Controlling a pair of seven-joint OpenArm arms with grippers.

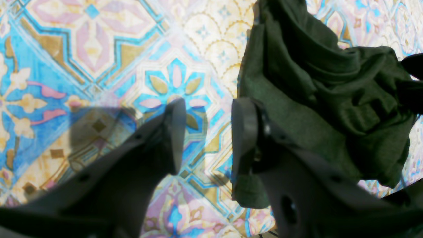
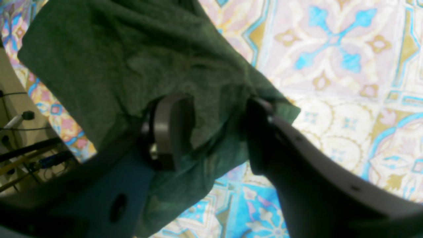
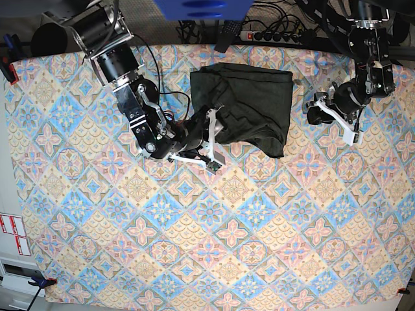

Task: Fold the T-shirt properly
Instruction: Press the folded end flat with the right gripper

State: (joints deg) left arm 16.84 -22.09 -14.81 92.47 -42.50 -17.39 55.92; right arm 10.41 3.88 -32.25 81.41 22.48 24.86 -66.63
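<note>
The T-shirt [image 3: 249, 103] lies bunched in a rough dark green rectangle at the table's far middle. My right gripper [image 3: 211, 141] is at its near left corner. In the right wrist view, the right gripper [image 2: 218, 132] has its jaws apart, and loose T-shirt [image 2: 115, 59] cloth lies beneath the fingers and shows through the gap. My left gripper [image 3: 334, 116] hovers to the right of the garment, apart from it. In the left wrist view, the left gripper [image 1: 206, 132] is open with only tablecloth between its fingers. The crumpled T-shirt [image 1: 314, 82] lies beyond the right-hand finger.
A patterned tablecloth [image 3: 194, 246] covers the whole table. A power strip [image 3: 272, 35] and cables run along the far edge. A red clamp [image 3: 8, 68] sits on the left edge, and labels [image 3: 13, 233] are stuck beside the table's near left.
</note>
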